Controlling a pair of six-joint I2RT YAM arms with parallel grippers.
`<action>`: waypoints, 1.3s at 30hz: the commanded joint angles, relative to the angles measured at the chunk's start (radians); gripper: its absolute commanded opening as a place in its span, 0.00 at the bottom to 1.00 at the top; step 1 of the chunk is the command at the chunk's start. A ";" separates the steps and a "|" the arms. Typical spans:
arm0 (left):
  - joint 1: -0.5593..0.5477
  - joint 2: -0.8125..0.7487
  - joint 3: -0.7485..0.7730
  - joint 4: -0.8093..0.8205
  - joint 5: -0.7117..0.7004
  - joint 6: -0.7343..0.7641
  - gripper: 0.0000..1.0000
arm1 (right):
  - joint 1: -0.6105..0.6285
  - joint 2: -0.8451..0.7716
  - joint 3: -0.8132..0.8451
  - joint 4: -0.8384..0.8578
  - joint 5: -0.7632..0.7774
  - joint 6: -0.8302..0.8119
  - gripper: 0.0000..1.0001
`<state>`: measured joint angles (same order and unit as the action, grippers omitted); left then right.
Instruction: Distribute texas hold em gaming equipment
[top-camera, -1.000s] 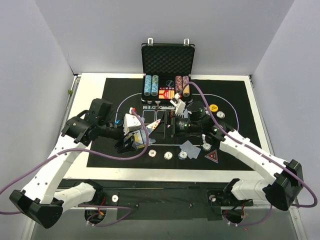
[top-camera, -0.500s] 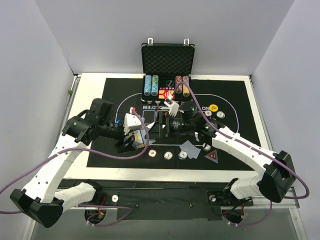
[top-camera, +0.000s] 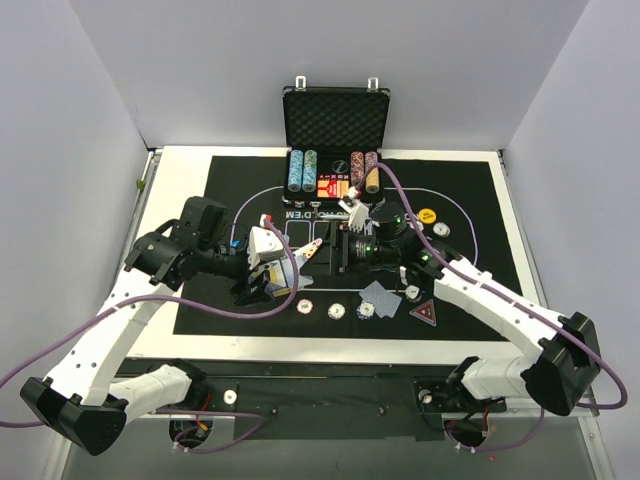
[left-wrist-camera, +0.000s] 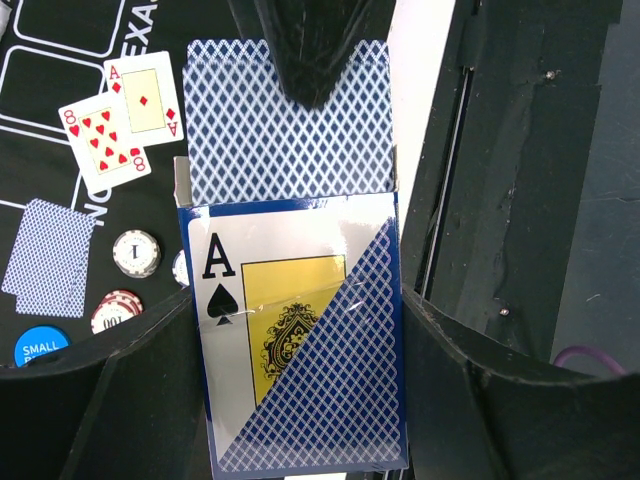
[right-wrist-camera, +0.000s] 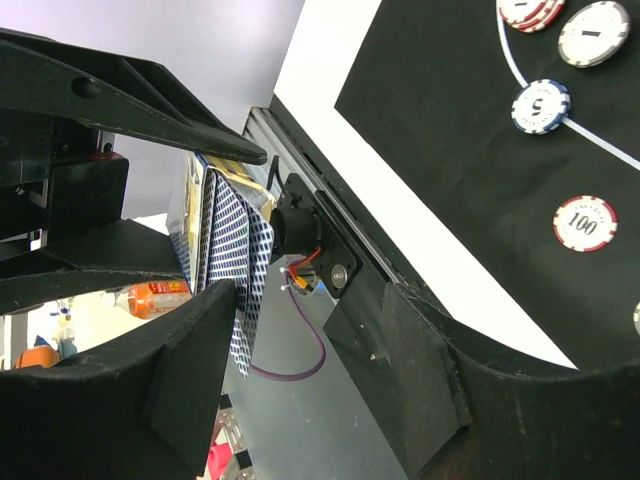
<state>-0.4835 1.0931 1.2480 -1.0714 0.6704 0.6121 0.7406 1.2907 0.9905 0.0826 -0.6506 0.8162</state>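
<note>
Above the mat (top-camera: 470, 200), left arm (top-camera: 100, 345) reaches inward, its jaws clamping the deck (left-wrist-camera: 300, 330)

Left gripper (top-camera: 262, 283) on deck (top-camera: 277, 270), right gripper (top-camera: 322, 250) near

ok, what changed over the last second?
Right end effector shifted in and back, jaws narrowing around the blue-patterned-back card sticking out of the glossy blue deck box. Left end effector kept holding that box; small striped poker chips and dealt cards unmoved.
</note>
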 joint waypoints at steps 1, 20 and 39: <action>0.002 -0.013 0.039 0.056 0.051 -0.011 0.06 | -0.018 -0.065 -0.004 -0.044 0.022 -0.038 0.55; 0.002 -0.015 0.028 0.059 0.049 -0.008 0.06 | 0.031 -0.081 0.060 -0.043 0.066 -0.026 0.70; 0.002 -0.016 0.034 0.057 0.049 -0.008 0.06 | -0.007 -0.060 0.022 -0.058 0.074 -0.028 0.57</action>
<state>-0.4831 1.0935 1.2480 -1.0599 0.6701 0.6090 0.7662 1.2842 1.0183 0.0311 -0.5850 0.8093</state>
